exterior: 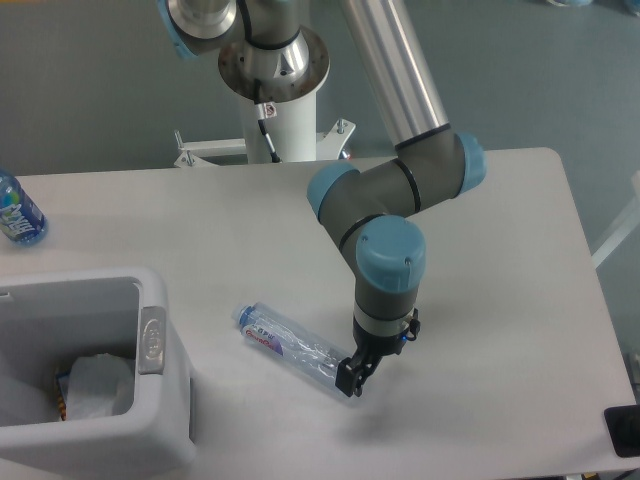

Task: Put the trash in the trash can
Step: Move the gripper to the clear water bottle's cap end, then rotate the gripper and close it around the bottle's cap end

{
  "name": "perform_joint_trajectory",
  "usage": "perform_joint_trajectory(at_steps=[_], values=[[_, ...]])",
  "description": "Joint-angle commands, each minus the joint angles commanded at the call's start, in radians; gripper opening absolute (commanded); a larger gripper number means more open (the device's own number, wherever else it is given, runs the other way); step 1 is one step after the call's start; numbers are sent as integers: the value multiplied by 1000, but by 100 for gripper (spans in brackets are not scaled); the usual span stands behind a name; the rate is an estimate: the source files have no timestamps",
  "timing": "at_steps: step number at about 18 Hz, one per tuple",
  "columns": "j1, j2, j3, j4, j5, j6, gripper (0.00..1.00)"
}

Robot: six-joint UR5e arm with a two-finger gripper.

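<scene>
Pincer [350, 379] is still above the worktop, right over the lower-right end of the crushed bottle [295, 350]. Only one dark side of it shows from this cam; can't tell how far the fingers are apart but they've got no hold on the bottle yet, they're still above its end.

Bottle lies flat on the worktop [500, 260], diagonal, cap end up-left toward the trash can [150, 420], red/purple label near the cap. It's outside the bin, near its right wall but apart from it. White wrapper [98, 385] already sits inside the bin, so prob. half the task is done.

Step in hand looks like the bottle pick. To do it well: grab at the very tip is risky, as thin crushed plastic will likely flex and pivot out, so better to straddle the body nearer the middle, fingers across the short axis, close gently but fully. Lift straight up, clear the thick rim w/ margin, carry left over the opening, release low so it doesn't bounce out. Mind the grey metal strip [152, 340] on the near rim.

Worktop: plain pale grey, smooth, rounded corner far right. Small blue-labelled bottle [17, 212] stands at the far left edge, not trash, leave it. Arm base post [280, 110] rises behind the worktop; grey floor beyond, a dark object [625, 430] at bottom right edge
</scene>
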State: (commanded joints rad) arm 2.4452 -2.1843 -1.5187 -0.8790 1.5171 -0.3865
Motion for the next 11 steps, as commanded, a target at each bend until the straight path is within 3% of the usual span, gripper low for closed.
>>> perform_joint_trajectory(at_steps=[11], values=[[-29, -28, -3, 0, -2, -17, 100]])
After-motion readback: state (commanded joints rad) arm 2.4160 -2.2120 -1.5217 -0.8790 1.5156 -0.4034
